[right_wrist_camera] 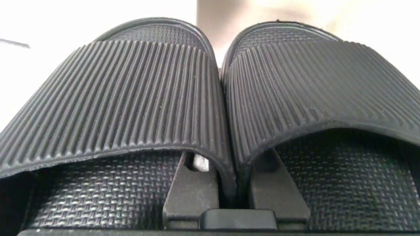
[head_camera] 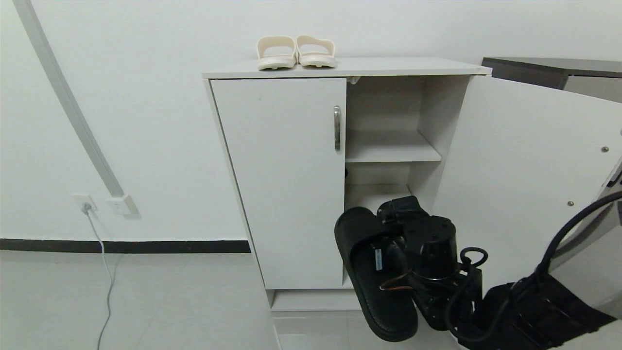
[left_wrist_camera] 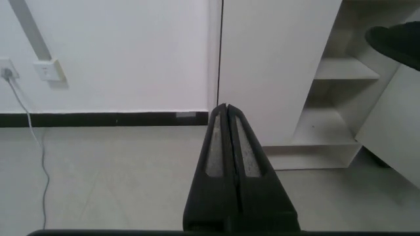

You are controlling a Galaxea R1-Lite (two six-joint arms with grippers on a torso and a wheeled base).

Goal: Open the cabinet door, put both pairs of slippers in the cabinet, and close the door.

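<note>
Soft, even light falls from above, so the wall [head_camera: 146,121] and the cabinet [head_camera: 282,184] front look bright and the shadows are faint. There is a thin shade under the cream slippers [head_camera: 296,53] and a dimmer grey inside the open compartment, deepest below the shelf [head_camera: 388,153]. In the head view the wall conduit [head_camera: 70,104] bows toward the picture's edge, a wide-lens bend. In the right wrist view the 2 black slippers [right_wrist_camera: 144,98] stand dark against a washed-out white background, with deep shade under their straps.
</note>
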